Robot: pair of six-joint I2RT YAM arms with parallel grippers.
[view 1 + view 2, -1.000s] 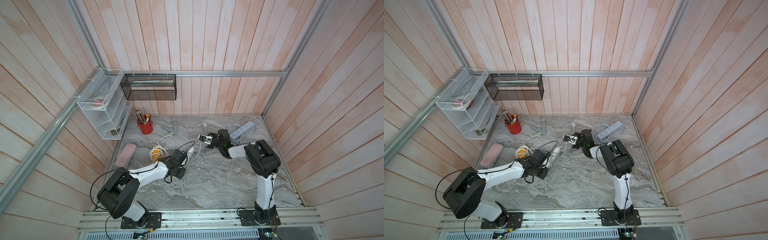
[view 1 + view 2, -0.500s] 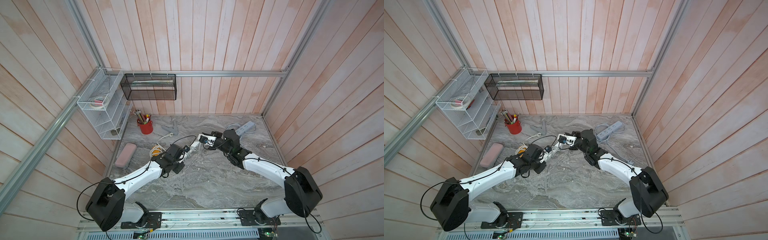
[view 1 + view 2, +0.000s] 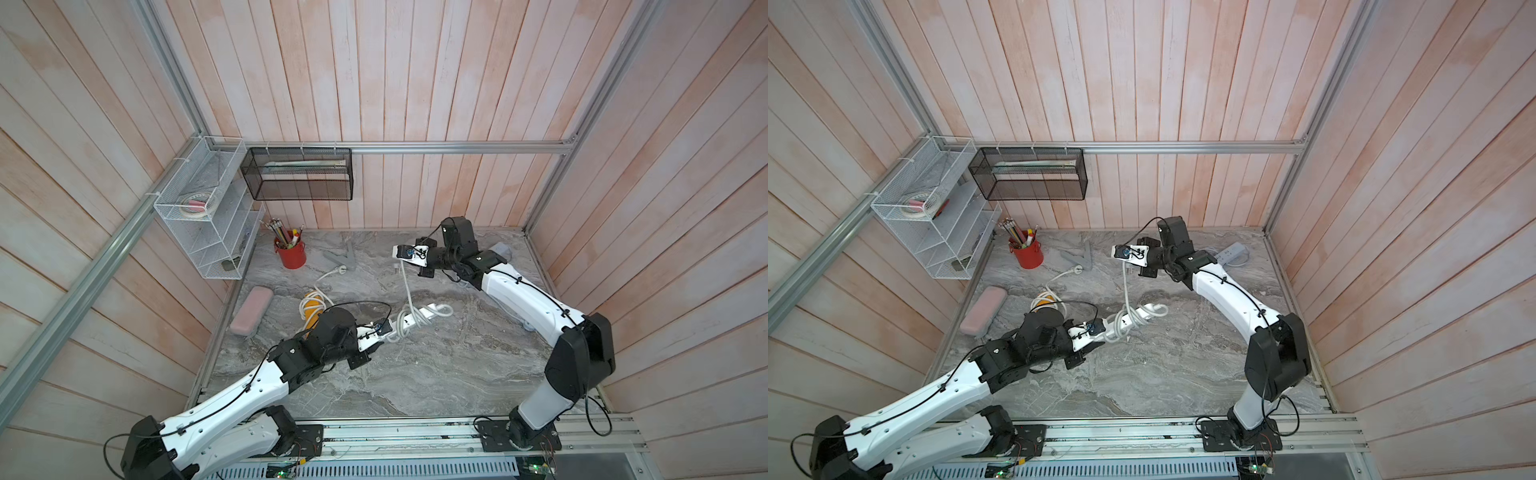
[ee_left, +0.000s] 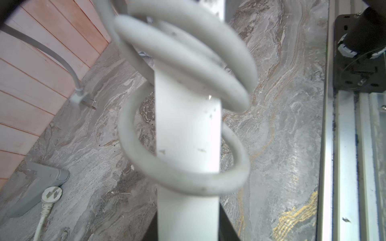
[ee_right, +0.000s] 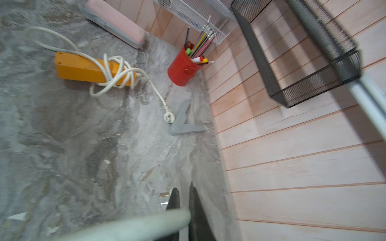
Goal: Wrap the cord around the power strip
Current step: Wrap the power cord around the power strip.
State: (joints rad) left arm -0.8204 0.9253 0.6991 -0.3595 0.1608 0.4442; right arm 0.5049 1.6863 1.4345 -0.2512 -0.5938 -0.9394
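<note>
My left claw [image 3: 388, 333] was clenched on the near-left end of the white power strip [image 3: 420, 316]. It held the strip over the middle of the counter [image 3: 415, 374], long axis running from near-left to far-right. Several turns of the cord [image 3: 408, 291] sat around the strip's middle, and they looked slack in the left wrist view. From those turns the free length ran almost straight toward the far wall, up to my right claw [image 3: 398, 266], which was clamped on the cord just short of the plug [image 4: 82, 99]. So the strip lay on the near side of the right claw, a little to the right, and the free run crossed the strip's axis steeply. I judged that the right arm should carry the next turn around while the left only held.
</note>
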